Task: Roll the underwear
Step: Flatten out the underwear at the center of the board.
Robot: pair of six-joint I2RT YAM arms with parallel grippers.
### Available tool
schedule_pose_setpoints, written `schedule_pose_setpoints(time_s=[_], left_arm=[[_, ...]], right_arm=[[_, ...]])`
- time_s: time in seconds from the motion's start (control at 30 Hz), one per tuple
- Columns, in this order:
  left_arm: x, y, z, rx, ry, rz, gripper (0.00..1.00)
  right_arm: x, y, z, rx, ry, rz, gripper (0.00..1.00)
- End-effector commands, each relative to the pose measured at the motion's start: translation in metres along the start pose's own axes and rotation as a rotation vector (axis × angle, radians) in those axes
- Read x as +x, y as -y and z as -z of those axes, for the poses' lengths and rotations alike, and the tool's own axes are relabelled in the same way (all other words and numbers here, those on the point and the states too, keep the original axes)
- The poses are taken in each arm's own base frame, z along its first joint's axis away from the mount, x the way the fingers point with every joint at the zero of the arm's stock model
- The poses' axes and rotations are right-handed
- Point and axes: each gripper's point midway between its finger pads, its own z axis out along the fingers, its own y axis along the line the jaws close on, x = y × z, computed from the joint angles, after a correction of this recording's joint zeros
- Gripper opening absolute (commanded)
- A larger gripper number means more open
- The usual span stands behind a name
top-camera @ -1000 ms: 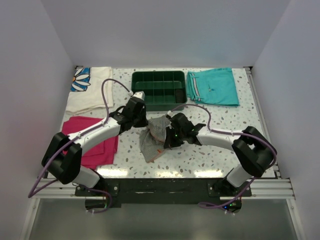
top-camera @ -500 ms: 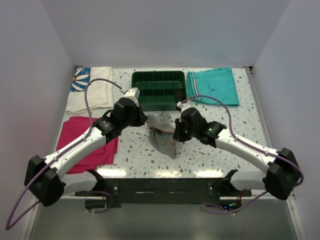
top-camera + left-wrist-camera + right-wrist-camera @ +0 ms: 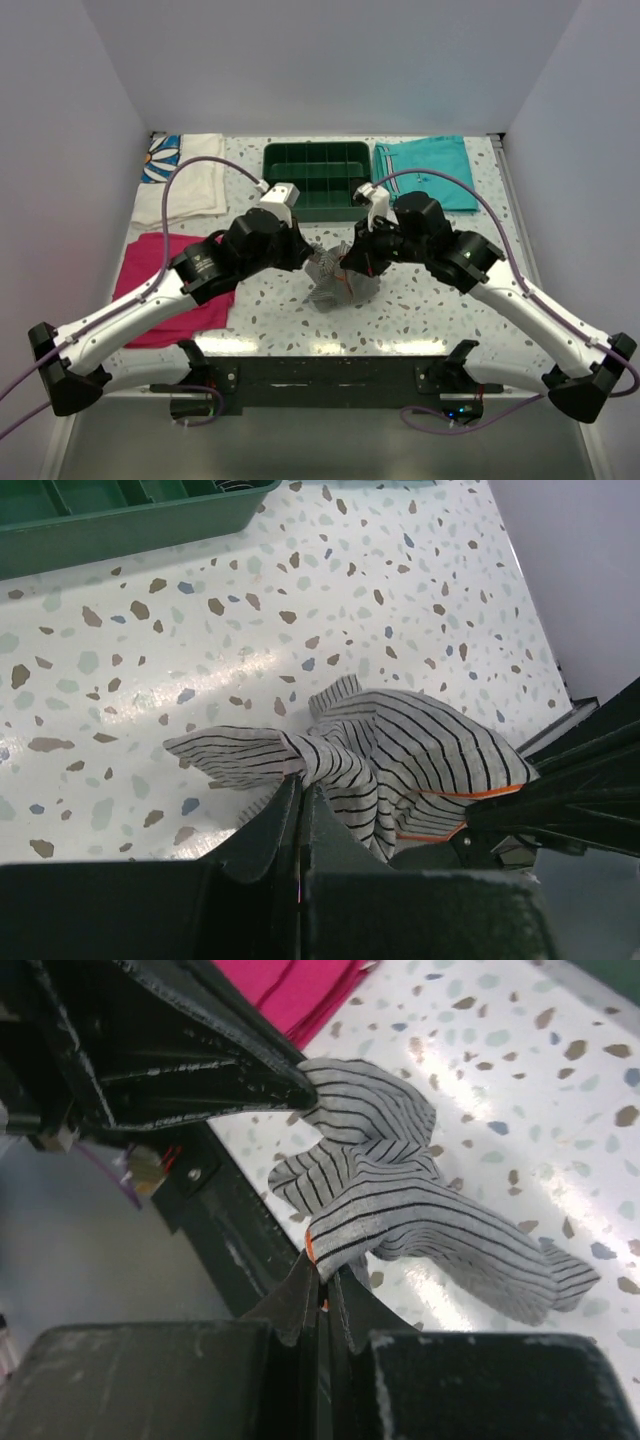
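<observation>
The underwear (image 3: 335, 282) is a small grey-and-white striped garment with orange-red trim, held up off the speckled table between both arms and hanging bunched. My left gripper (image 3: 309, 262) is shut on its left part; in the left wrist view the jaws (image 3: 298, 785) pinch a fold of the striped cloth (image 3: 420, 750). My right gripper (image 3: 352, 270) is shut on its right part; in the right wrist view the jaws (image 3: 325, 1278) pinch an edge by the orange trim, and the cloth (image 3: 400, 1200) drapes away from them.
A green tray (image 3: 318, 179) stands at the back centre, with teal shorts (image 3: 425, 172) to its right. A magenta cloth (image 3: 160, 275) lies at the left under the left arm. A white floral towel (image 3: 180, 185) lies at the back left.
Both arms have risen and drawn together over the table's middle, lifting the underwear clear of the table. The cloth now hangs bunched between the two grippers instead of trailing down towards the front.
</observation>
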Motion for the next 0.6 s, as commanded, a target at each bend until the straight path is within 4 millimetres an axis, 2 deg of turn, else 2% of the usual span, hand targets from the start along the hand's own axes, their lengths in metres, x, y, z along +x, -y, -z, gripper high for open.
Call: schedule_pose_setpoints(time_s=[0.0, 0.1, 0.13, 0.23, 0.27, 0.3, 0.37, 0.43, 0.47, 0.57], left_arm=[[-0.018, 0.011, 0.034, -0.01, 0.039, 0.062, 0.0], [-0.018, 0.014, 0.045, -0.021, 0.043, 0.074, 0.0], [-0.013, 0.01, 0.046, -0.044, 0.03, 0.083, 0.0], [-0.006, 0.002, 0.039, -0.092, 0.011, 0.086, 0.0], [0.001, 0.0, 0.031, -0.109, -0.011, 0.079, 0.0], [0.007, -0.004, 0.024, -0.132, -0.025, 0.077, 0.0], [0.023, -0.014, 0.006, -0.184, -0.065, 0.053, 0.0], [0.023, -0.017, -0.01, -0.203, -0.04, 0.038, 0.0], [0.03, -0.024, -0.022, -0.236, -0.047, 0.023, 0.0], [0.022, -0.033, -0.048, -0.291, -0.008, -0.003, 0.0]], right_arm=[[-0.004, -0.048, 0.04, -0.213, -0.033, 0.097, 0.0], [0.008, -0.056, 0.049, -0.269, -0.1, 0.119, 0.0], [0.011, -0.053, 0.048, -0.255, -0.116, 0.121, 0.0], [0.029, -0.017, 0.03, -0.082, -0.19, 0.09, 0.0], [0.04, -0.002, 0.019, -0.024, -0.241, 0.067, 0.0], [0.042, 0.02, 0.013, 0.089, -0.251, 0.062, 0.0], [0.054, 0.047, -0.004, 0.215, -0.32, 0.026, 0.0], [0.055, 0.085, -0.011, 0.415, -0.328, 0.015, 0.0], [0.057, 0.097, -0.022, 0.462, -0.359, -0.005, 0.0], [0.048, 0.119, -0.04, 0.522, -0.343, -0.038, 0.0]])
